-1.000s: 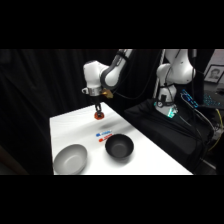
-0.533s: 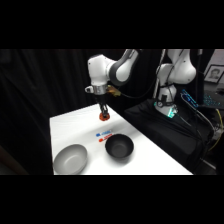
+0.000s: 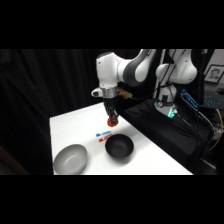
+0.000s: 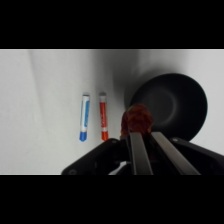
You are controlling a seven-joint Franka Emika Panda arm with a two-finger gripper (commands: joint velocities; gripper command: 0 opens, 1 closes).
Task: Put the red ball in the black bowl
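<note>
hand: the hand is hanging above the bench, fingers pinched in on the red ball, so it's carrying it in the air, not resting on anything

ball: sitting right at the fingertips, looks snug from the wrist view, no obvious slipping that I can spot

bowl: the black bowl is sitting on the bench just near-right of where the hand is hovering; in the wrist view it's filling the right side with the ball overlapping its left rim

step: looks to me like we're in the carry part, ball not over the middle of the bowl yet

how to do it well: I'd be sliding the hand a bit more toward the bowl's centre before letting go, because right now the ball is lining up with the edge and could be bouncing off the rim

drop height: I'd also be coming down closer first, it's a shallow glossy bowl and a round ball is probably going to roll or hop out if dropped from up high

stuff to avoid: the red and blue marks are lying left of the bowl, and the grey bowl is sitting further left, well apart, so don't be drifting that way
</note>
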